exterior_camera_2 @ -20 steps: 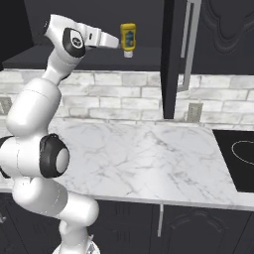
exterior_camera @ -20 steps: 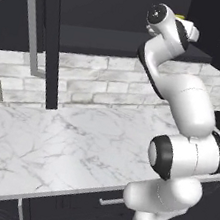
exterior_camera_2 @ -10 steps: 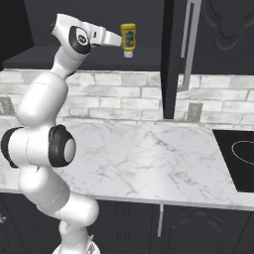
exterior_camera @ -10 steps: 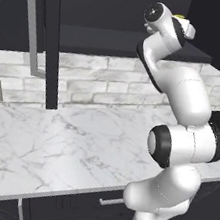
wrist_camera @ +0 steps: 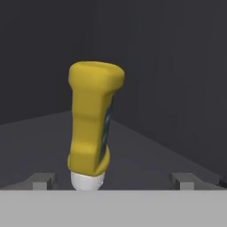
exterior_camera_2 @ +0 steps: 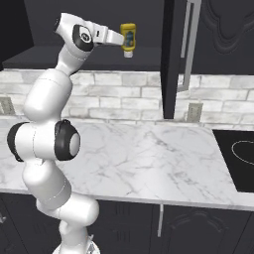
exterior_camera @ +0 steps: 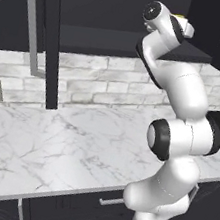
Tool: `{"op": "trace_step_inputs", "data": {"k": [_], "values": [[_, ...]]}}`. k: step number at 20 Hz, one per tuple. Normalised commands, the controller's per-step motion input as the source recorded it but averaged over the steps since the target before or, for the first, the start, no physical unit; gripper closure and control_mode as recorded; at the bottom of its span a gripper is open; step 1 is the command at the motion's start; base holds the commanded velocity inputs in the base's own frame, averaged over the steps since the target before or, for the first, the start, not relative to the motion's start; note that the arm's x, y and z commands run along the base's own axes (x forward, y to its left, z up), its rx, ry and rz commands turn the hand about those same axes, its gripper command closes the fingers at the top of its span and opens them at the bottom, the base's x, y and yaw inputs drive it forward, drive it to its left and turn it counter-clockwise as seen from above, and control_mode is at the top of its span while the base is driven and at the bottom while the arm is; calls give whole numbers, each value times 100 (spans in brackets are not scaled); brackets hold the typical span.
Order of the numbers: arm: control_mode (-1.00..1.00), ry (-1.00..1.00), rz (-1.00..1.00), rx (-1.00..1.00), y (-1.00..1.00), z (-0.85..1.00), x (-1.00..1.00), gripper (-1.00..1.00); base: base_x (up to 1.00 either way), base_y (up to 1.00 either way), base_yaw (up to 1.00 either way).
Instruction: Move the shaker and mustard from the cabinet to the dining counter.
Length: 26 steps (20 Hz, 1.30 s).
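Yellow bottle: you see the mustard [wrist_camera: 92, 128] standing cap-down on its white cap, with a dark label on its right side in the hand view; in the right base view the mustard [exterior_camera_2: 128, 39] sits on the dark shelf of the open cabinet [exterior_camera_2: 99, 54].
Gripper: your gripper [wrist_camera: 113, 179] is released, jaws spread wide, with the two grey fingertips [wrist_camera: 42, 181] low at either side of the hand view and nothing between them being squeezed.
Gripper to bottle: the mustard stands between the spread fingertips, nearer the left one in the hand view; you cannot tell from that view whether it touches either tip.
Arm: in the right base view your gripper [exterior_camera_2: 119, 38] reaches level into the cabinet opening, its end right at the bottle; in the left base view the raised arm's wrist [exterior_camera: 169, 25] covers most of the bottle, with only a sliver of yellow above it.
Cabinet door: a black door [exterior_camera_2: 171, 59] with a long silver bar handle [exterior_camera_2: 187, 47] stands open to the right of the bottle.
Desk: the white grey-veined marble desk [exterior_camera_2: 149, 158] lies under the cabinet, backed by pale brick.
Cooktop: a black hob [exterior_camera_2: 238, 158] adjoins the desk's right end.
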Motion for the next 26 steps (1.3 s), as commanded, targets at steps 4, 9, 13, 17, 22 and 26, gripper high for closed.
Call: {"op": "trace_step_inputs", "data": {"k": [4,9,13,17,22,26], "values": [[-100,0,-2,0,-1,-5,15,-100,0,0,0],[-100,0,-1,0,-1,-3,15,-100,0,0,0],[-100,0,0,0,-1,-2,18,-100,0,0,0],[-100,0,0,0,0,-4,19,-100,0,0,0],[-100,0,-1,0,-2,0,12,-100,0,0,0],[-100,0,-3,0,-9,0,7,-100,0,0,0]]}}
